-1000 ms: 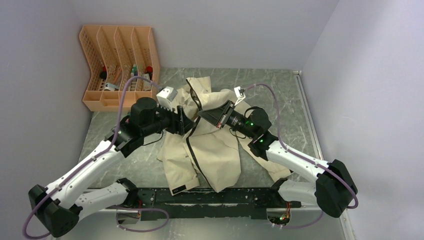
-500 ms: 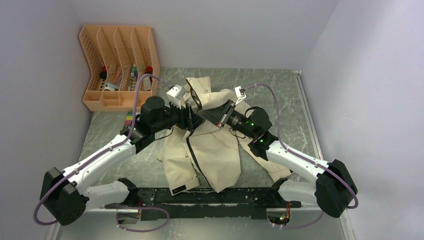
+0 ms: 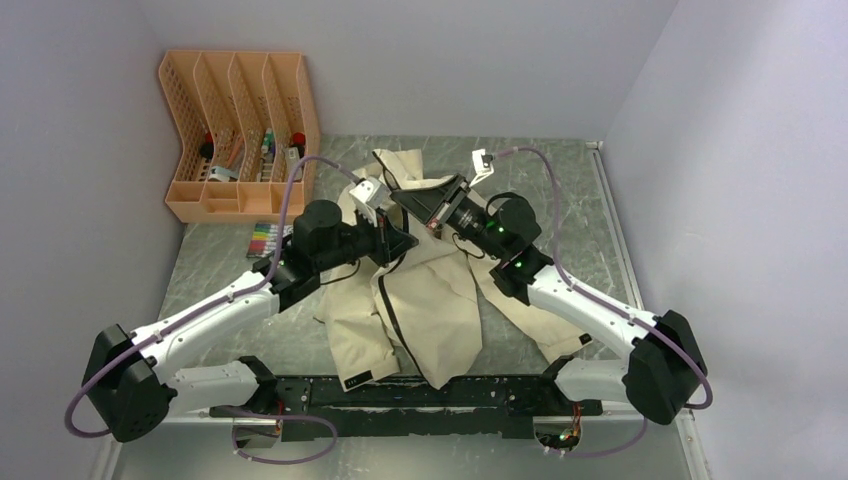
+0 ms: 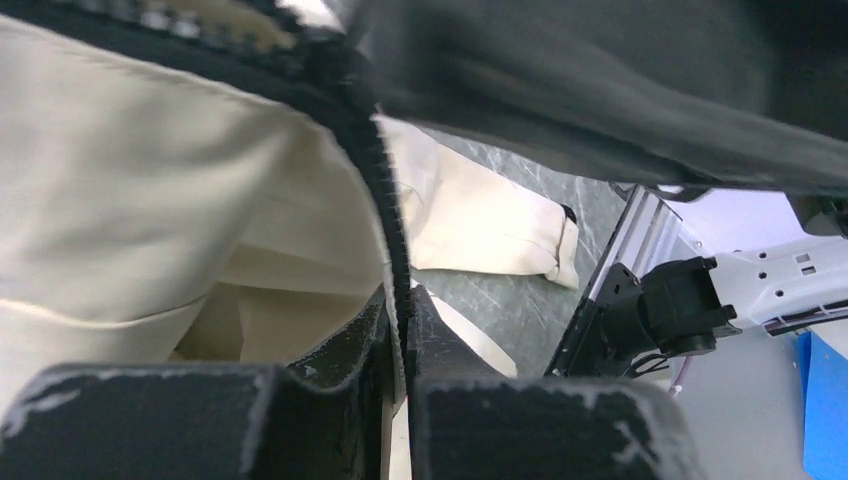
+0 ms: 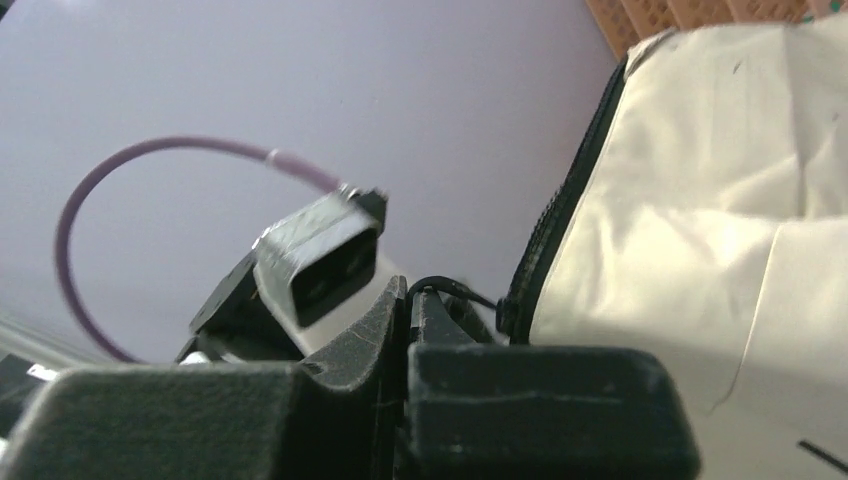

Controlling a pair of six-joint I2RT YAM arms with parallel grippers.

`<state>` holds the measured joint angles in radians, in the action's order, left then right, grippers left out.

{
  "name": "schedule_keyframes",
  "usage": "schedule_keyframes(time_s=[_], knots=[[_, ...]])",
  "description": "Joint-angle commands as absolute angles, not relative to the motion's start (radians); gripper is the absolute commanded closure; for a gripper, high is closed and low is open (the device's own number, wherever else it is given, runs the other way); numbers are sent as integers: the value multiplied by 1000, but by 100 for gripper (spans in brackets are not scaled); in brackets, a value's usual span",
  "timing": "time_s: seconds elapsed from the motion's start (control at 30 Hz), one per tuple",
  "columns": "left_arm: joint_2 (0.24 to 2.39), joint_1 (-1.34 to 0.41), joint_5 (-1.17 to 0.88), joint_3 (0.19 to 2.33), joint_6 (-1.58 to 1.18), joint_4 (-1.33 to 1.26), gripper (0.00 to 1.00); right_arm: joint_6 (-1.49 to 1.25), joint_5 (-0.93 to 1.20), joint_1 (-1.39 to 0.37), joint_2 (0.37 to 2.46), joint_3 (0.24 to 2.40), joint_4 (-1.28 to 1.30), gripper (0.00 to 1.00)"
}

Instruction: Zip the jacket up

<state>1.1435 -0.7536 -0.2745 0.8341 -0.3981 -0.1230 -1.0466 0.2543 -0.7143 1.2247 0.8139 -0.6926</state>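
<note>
Though your left gripper (image 4: 400, 300) and right gripper (image 5: 408, 295) pinch the cream fabric jacket (image 3: 440, 310) by its dark zipper (image 4: 392, 200), the far part seems open.

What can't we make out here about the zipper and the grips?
- Left wrist: the left tool pinches the zipper; above it is a dark blur, too close to read.
- Right wrist: the right tool is shut on a thin dark loop; pull or cord, too small to tell.
- Top external: the zipper slider, hidden under both tools meeting over the jacket.
</note>
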Motion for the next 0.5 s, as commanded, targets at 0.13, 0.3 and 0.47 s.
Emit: schedule_keyframes(time_s=[0.13, 0.3, 0.47], knots=[[1136, -859, -210, 789, -398, -74, 92, -931, 133, -704, 1282, 1018, -791, 100], [1096, -878, -211, 717, -444, -118, 92, -886, 117, -688, 1323, 1113, -786, 100], [1073, -897, -204, 665, -473, -123, 92, -850, 92, -665, 1358, 1180, -788, 100]])
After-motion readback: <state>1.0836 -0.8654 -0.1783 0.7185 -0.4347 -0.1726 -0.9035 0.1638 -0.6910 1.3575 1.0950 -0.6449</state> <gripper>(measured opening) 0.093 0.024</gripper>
